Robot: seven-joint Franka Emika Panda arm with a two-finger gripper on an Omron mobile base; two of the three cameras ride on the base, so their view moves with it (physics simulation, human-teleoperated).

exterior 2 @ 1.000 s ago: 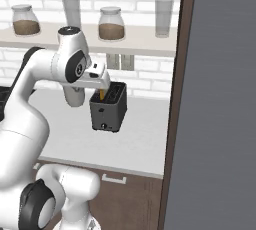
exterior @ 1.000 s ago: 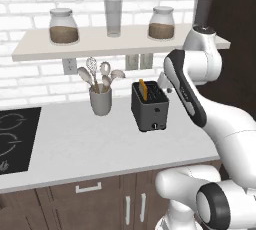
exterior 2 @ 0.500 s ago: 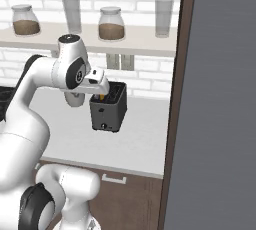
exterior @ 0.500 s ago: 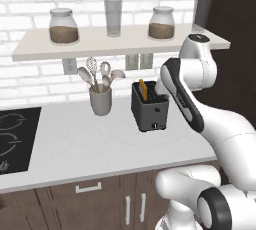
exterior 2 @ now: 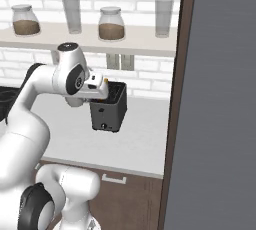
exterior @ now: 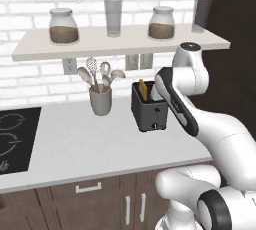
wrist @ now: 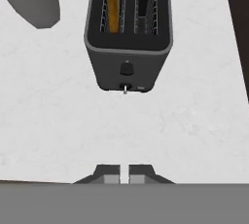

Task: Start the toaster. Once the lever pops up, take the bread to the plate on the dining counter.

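Hand view: toaster (wrist: 127,55) on white worktop (wrist: 58,116).

The white speckled worktop (exterior: 90,139) carries a boxy dark grey toaster (exterior: 148,108), a grey utensil cup (exterior: 100,100) and, apparently flush-set, a black hob (exterior: 12,139).

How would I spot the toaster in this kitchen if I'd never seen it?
Find the white worktop under the wall shelf. The toaster is the dark boxy thing right of the grey utensil cup, with a yellow bread slice in one slot.
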